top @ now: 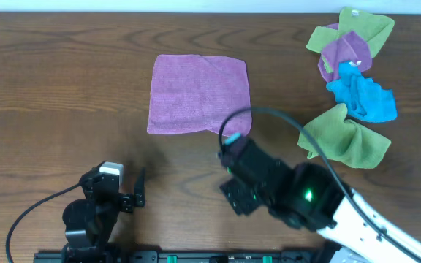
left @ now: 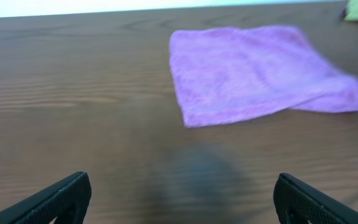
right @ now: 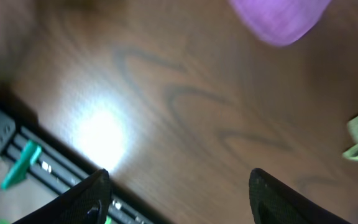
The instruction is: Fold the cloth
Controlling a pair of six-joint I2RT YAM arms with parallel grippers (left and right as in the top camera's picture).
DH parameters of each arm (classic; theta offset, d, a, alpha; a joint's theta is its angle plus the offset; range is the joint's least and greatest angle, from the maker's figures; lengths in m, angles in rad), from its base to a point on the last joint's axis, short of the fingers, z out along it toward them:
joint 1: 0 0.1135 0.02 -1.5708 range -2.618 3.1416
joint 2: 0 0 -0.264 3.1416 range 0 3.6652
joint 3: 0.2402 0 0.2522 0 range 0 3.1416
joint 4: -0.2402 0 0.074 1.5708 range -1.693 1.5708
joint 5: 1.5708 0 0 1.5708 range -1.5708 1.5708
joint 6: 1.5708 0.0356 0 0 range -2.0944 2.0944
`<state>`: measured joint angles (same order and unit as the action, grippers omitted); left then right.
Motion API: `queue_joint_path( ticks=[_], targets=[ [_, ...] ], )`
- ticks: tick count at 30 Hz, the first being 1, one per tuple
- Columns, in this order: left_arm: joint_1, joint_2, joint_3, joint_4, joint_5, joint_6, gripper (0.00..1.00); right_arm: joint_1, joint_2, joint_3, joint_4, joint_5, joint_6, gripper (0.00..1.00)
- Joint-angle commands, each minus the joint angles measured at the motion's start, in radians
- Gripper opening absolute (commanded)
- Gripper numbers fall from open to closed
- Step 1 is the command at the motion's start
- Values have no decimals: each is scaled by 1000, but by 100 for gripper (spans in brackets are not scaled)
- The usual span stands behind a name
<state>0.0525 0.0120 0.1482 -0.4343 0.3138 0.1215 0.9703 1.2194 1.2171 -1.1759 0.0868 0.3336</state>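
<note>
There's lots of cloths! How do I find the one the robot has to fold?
Look at the brown wooden table, near its middle. The cloth lies there spread out and alone, a big lilac square. The smaller purple cloth is crumpled off to one side in a heap with green cloths and a blue cloth.

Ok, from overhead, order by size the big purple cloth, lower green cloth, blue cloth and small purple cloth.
1. big purple cloth
2. lower green cloth
3. blue cloth and small purple cloth: about alike, bunched and overlapping, so unranked.
</note>
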Motion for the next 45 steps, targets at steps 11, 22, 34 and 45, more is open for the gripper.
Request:
queue_joint_path(
  ticks=[11,22,34,45],
  targets=[
    [6,-8,-17,246,579,-573,95,19,-85,-54,142,48,-19,89],
    [6,5,-18,305,188,-706,96,-163,-84,-54,167,24,-42,99],
    [6,732,82,764,125,-660,96,-384,-68,-54,366,-126,-114,99],
    [6,1443,581,636,224,-453,95,-441,-63,-54,395,-143,-115,99]
  ],
)
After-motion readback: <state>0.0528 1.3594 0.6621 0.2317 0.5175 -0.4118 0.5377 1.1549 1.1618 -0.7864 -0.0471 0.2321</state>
